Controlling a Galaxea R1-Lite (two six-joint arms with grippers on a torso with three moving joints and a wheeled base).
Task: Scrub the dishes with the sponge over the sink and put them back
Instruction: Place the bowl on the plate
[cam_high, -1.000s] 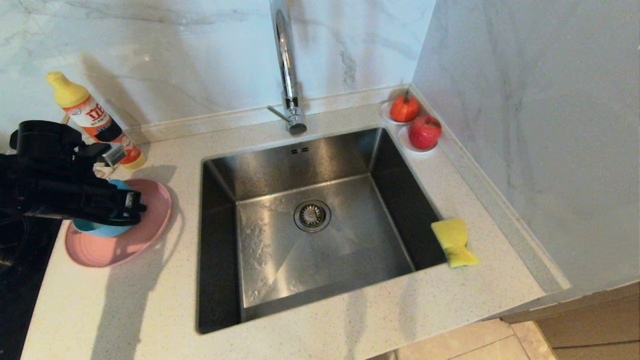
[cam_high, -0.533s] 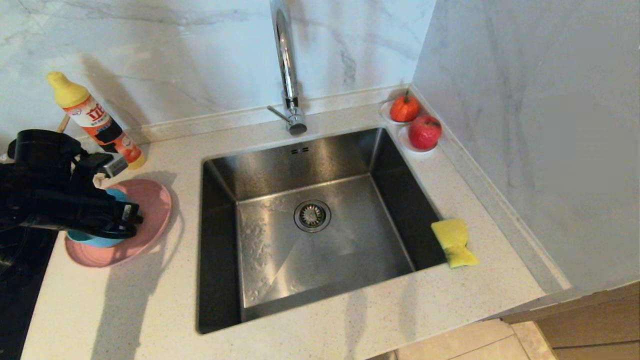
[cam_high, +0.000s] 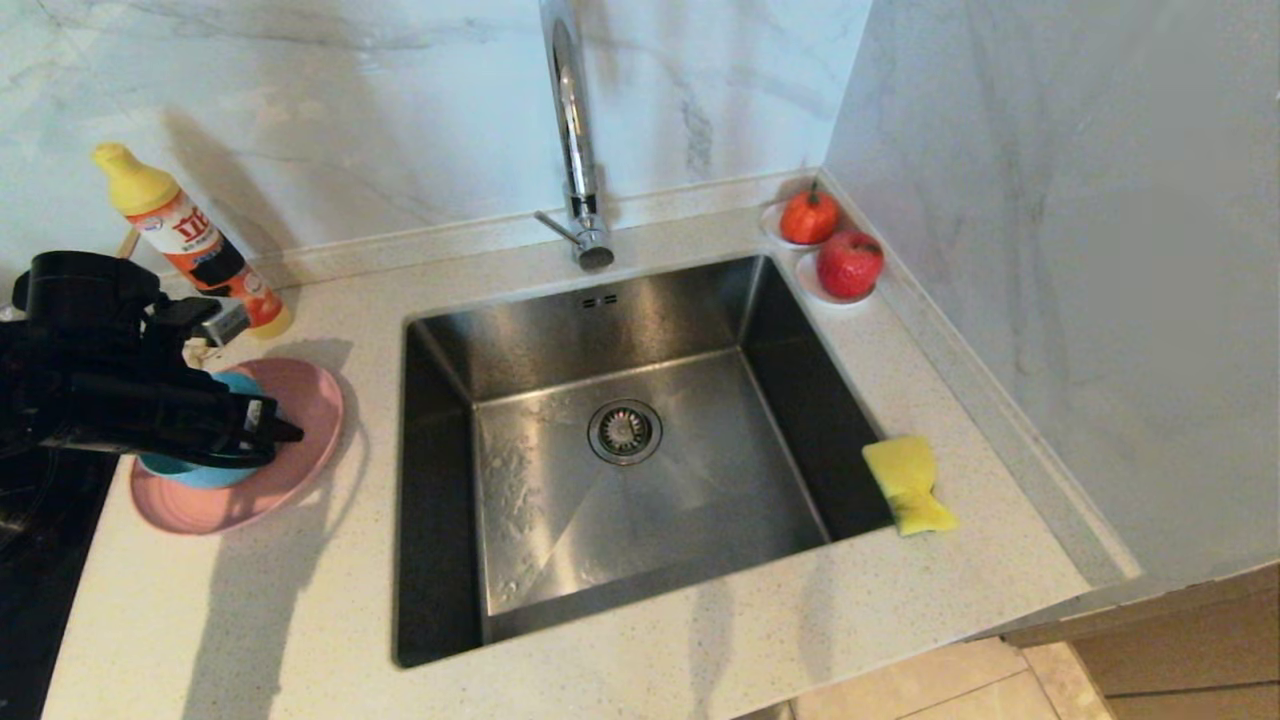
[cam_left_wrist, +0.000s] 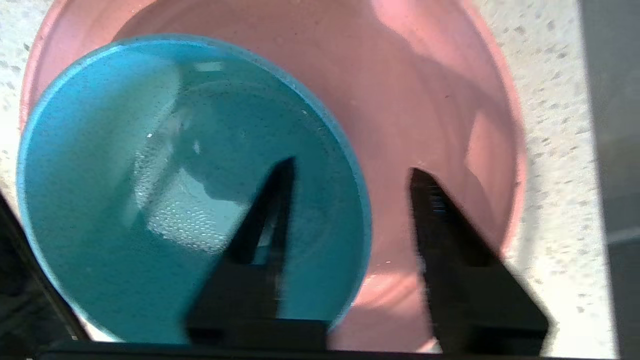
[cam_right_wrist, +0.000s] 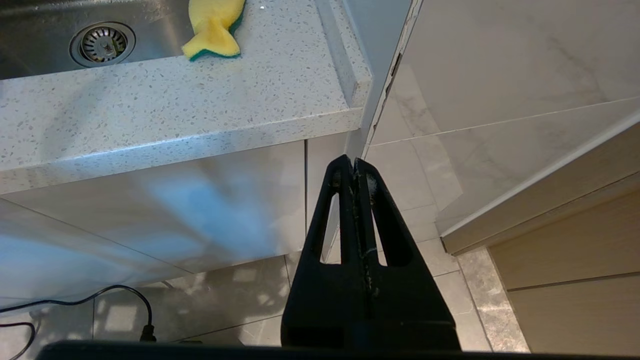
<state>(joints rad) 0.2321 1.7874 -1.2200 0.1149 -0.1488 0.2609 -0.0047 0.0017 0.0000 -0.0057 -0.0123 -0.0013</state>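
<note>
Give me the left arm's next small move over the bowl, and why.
Probably lift straight up and clear. The left gripper stands open astride the teal bowl's rim, one finger inside, one outside, gripping nothing; the bowl sits on the pink plate, apparently put back. The sponge lies at the sink's right rim.

Teal bowl (cam_high: 205, 470): upright, on pink plate (cam_high: 300, 440), left of frame. Yellow sponge (cam_high: 908, 484): bent, on counter at right rim of steel sink (cam_high: 620, 440), centre.
</note>
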